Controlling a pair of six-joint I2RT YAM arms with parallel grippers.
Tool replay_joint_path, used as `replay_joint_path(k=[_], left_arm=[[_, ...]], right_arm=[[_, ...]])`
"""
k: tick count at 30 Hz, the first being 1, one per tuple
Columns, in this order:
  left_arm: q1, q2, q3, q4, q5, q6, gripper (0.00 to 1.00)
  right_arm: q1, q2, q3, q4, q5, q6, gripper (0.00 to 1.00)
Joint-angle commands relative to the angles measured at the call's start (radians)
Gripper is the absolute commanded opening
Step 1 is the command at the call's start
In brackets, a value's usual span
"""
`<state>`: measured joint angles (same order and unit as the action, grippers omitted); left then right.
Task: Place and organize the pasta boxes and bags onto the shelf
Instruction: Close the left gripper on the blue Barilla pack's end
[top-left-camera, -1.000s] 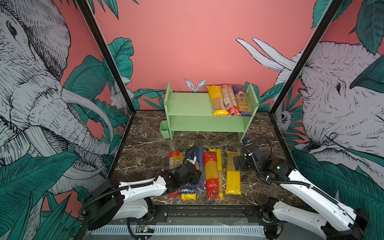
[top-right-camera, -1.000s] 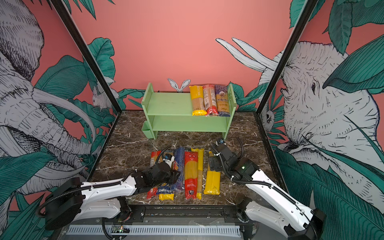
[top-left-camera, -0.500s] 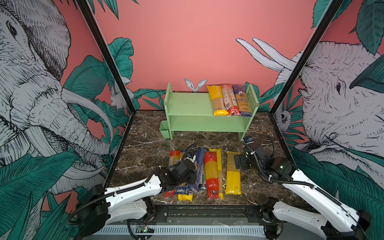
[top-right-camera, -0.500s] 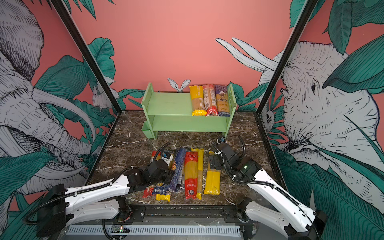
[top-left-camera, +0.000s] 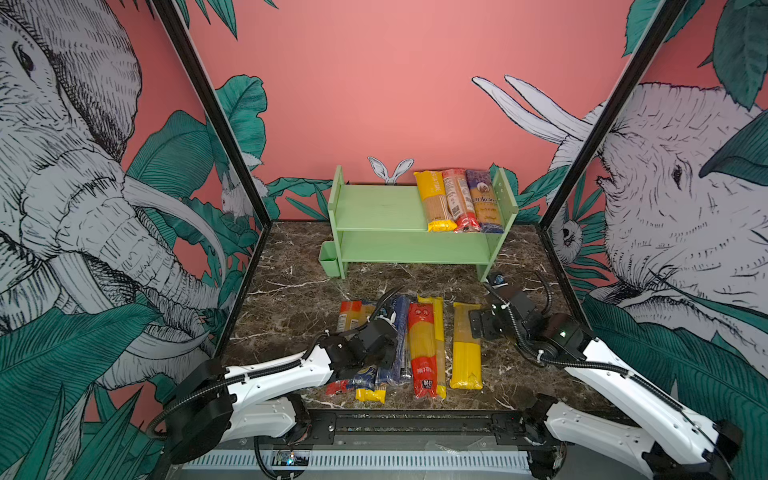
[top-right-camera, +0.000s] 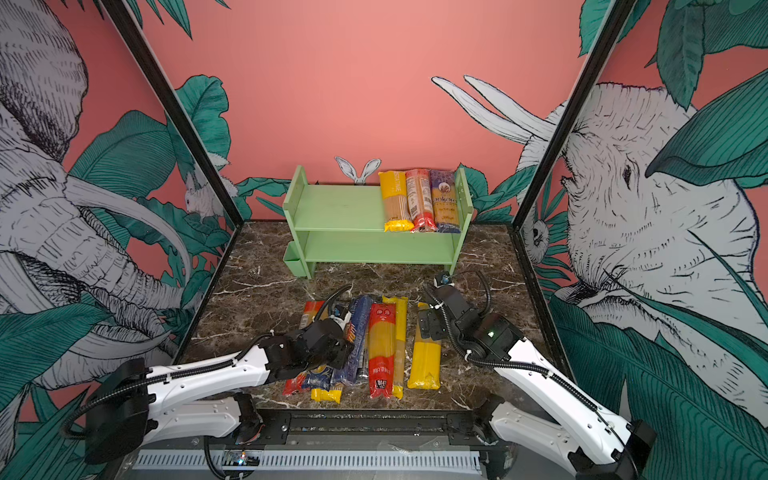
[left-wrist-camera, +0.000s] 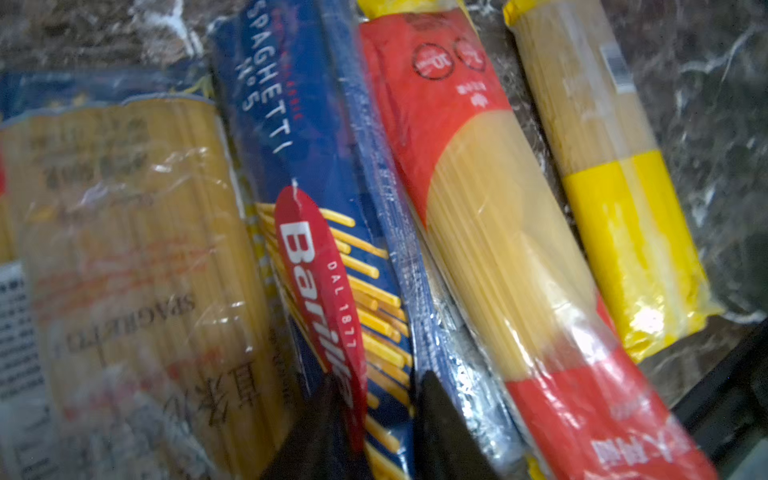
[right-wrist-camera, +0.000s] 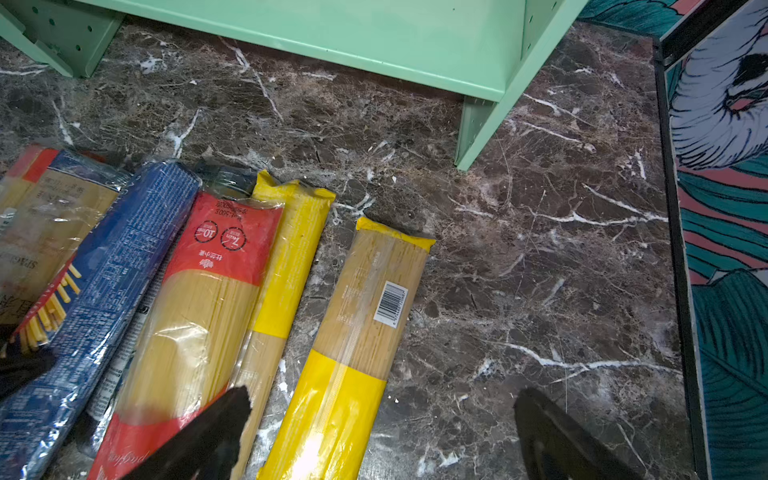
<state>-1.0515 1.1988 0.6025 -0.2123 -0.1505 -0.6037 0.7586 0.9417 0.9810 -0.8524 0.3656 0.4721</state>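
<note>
Pasta packs (top-left-camera: 424, 345) lie in a row on the near half of the marble table (top-left-camera: 291, 299), with the left gripper low over them and the right one higher.

In the left wrist view the left gripper (left-wrist-camera: 380, 386) has its dark fingers (left-wrist-camera: 440, 419) a narrow gap apart over the dark blue Barilla pack (left-wrist-camera: 316, 270). The picture is blurred, so I cannot tell whether they pinch it. In both top views that arm's wrist covers the middle of the leftmost packs, so their number is unclear. The right gripper (right-wrist-camera: 384, 397) hangs with jaws spread wide over the yellow-ended pack (right-wrist-camera: 361, 311) at the row's right end. One finger is above the red-ended pack (right-wrist-camera: 208, 299) side and the other above bare marble. Farther back stands the shelf (top-left-camera: 374, 208), with three packs (top-left-camera: 457, 199) side by side at the right of its top tier. A green cup (top-left-camera: 328, 259) hangs on its left panel.
</note>
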Motion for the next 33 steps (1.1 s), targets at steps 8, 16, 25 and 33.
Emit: replay_joint_path(k=[8,16,25,33], left_arm=[[-0.004,0.122,-0.003,0.099,0.1,0.0,0.83],[-0.003,0.144,-0.032,0.166,0.142,-0.025,0.69],[-0.004,0.121,-0.012,0.133,0.142,-0.016,0.13],[-0.004,0.025,0.023,0.023,0.098,0.014,0.0]], right_arm=[[0.002,-0.01,0.0,-0.021,0.029,0.01,0.99],[0.001,-0.003,0.003,-0.016,0.03,0.007,0.99],[0.002,-0.014,0.014,-0.031,0.032,0.008,0.99],[0.001,-0.015,0.022,-0.027,0.029,0.007,0.99]])
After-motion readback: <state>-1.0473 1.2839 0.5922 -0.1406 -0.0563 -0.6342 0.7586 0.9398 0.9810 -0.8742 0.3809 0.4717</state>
